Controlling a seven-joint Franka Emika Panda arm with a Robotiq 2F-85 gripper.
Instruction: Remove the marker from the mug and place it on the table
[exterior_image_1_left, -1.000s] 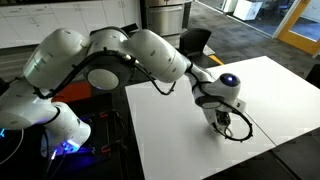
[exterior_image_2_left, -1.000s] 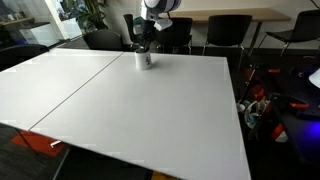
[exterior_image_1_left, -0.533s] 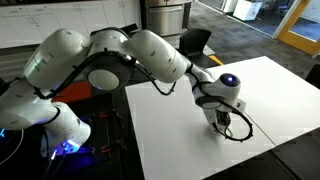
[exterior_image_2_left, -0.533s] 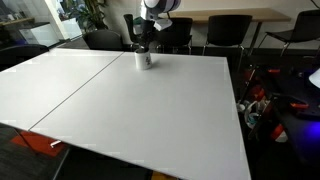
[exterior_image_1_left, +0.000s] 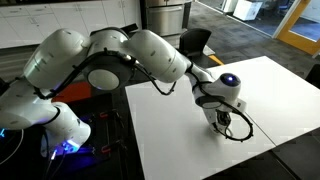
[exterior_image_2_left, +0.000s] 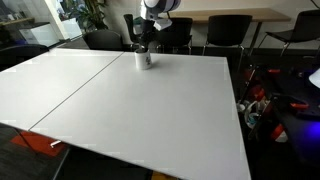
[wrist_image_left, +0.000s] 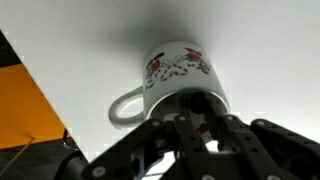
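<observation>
The mug (wrist_image_left: 180, 68) is greyish-white with a red floral print, its loop handle to the left in the wrist view. In an exterior view it (exterior_image_2_left: 144, 60) stands near the far edge of the white table (exterior_image_2_left: 130, 110). My gripper (wrist_image_left: 203, 128) reaches down into the mug's dark mouth, its two fingers close on either side of the thin marker (wrist_image_left: 204, 133), which shows a small red spot. In an exterior view the gripper (exterior_image_1_left: 222, 120) covers the mug, on the table (exterior_image_1_left: 180, 130). It also shows in an exterior view above the mug (exterior_image_2_left: 143, 45).
A black cable loop (exterior_image_1_left: 240, 131) hangs beside the gripper near the table's front edge. Dark office chairs (exterior_image_2_left: 228, 30) stand behind the table. The arm's base (exterior_image_1_left: 65, 140) with a blue light sits off the table's side.
</observation>
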